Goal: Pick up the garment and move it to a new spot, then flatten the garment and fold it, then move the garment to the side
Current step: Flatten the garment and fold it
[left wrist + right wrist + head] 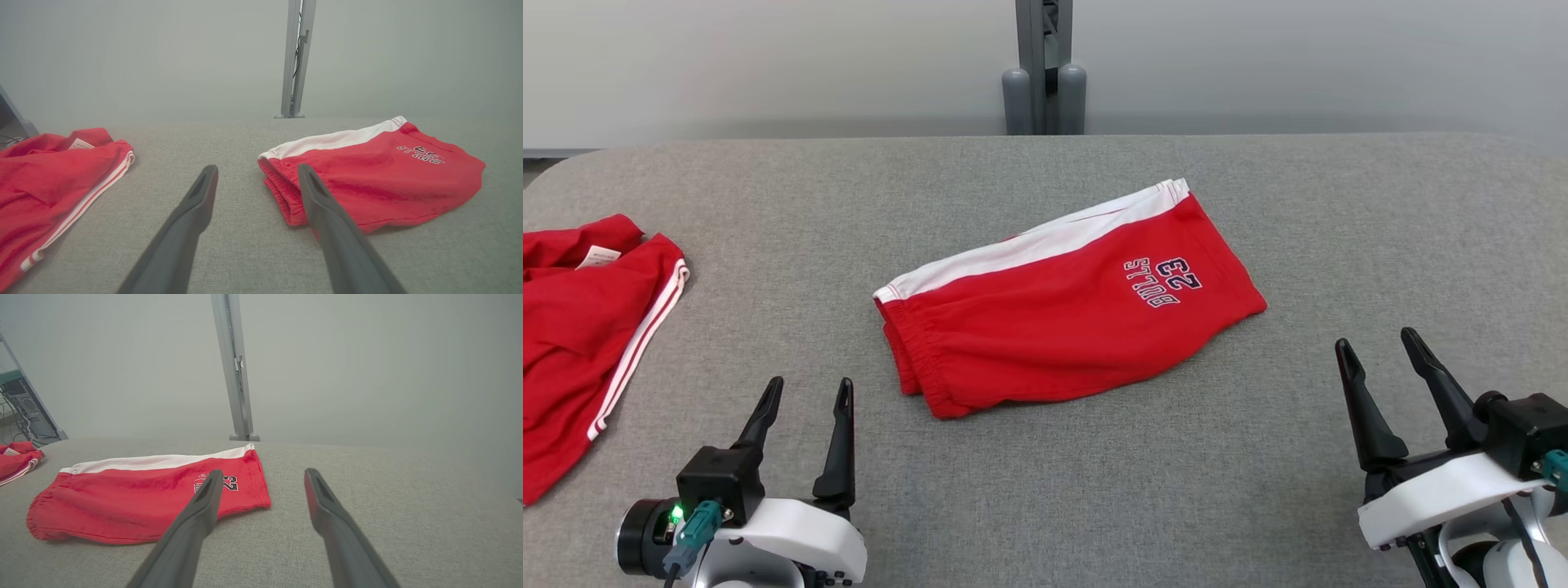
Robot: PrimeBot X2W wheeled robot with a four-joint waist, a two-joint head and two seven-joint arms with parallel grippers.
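A pair of red shorts, the garment (1062, 314), lies folded in half at the middle of the grey table (1045, 506), its white side band toward the back and dark "BULLS 23" lettering near the right end. The same garment (367, 179) appears right of my left fingers, and as the garment (151, 498) left of my right fingers. My left gripper (810, 390) rests open near the table's front left, short of the waistband. Off the front right of the shorts, my right gripper (1378, 341) stands open too. Nothing is between either pair of fingers.
A second red garment with white stripes (580, 335) lies crumpled at the table's left edge, also in the left wrist view (49, 183). A grey post (1044, 73) stands behind the table's far edge against a pale wall.
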